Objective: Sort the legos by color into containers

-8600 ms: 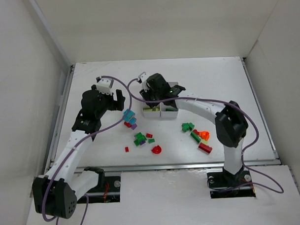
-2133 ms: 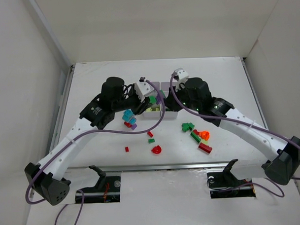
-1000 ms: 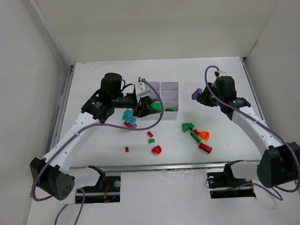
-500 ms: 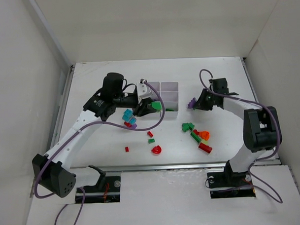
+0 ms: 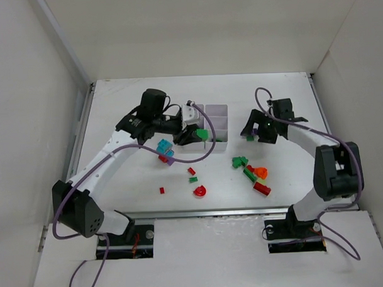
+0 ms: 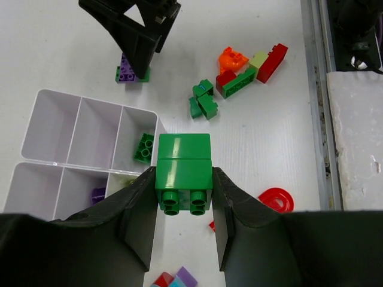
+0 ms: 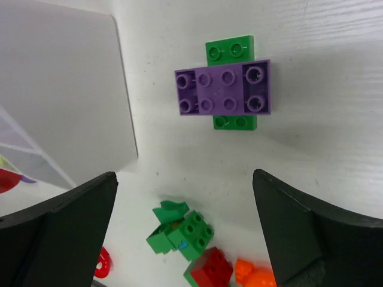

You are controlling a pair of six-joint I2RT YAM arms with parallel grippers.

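Left gripper (image 6: pixel 183 203) pinches a glossy green plastic brick (image 6: pixel 183 170) above the white six-cell plastic tray (image 6: pixel 96 98). The left wrist view shows the cell contents: small green brick (image 6: pixel 143 148), probably a purple piece (image 6: pixel 97 194). Right gripper (image 7: pixel 182 185) is spread wide over a purple plate (image 7: pixel 224 89) on the table, beside the tray.

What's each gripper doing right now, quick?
Left gripper: closed on a green lego.
Right gripper: open, holding nothing; a purple-and-green lego lies free beneath it.
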